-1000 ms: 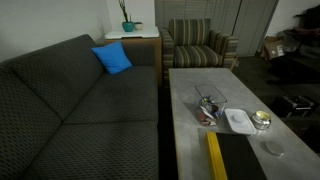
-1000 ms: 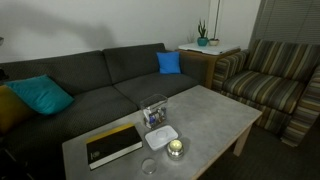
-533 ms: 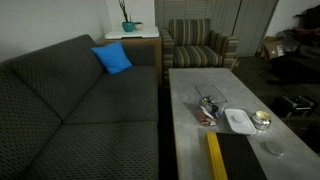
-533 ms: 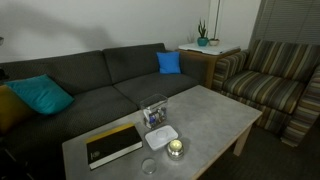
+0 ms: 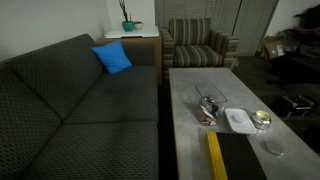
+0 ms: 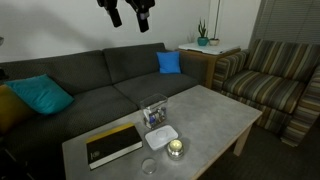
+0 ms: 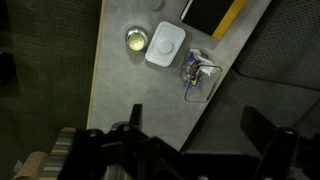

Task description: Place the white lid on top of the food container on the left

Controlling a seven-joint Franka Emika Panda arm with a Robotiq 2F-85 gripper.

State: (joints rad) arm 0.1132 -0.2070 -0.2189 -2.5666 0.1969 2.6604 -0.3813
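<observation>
the gripper [image 6: 129, 18] hangs high over the table [image 6: 215, 110], jaws spread, empty. the white lid [image 7: 165, 45] lies flat, seemingly just beside the food container [image 7: 198, 75]. descend straight and pinch 1 rim edge.

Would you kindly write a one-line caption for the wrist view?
Open hand high above the table, white lid lying beside the food container.

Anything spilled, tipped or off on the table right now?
Nothing stands out. The white lid lies flat on the table beside the food container, not yet on it. No spill visible. The pincer hangs open high above, holding nothing.
</observation>
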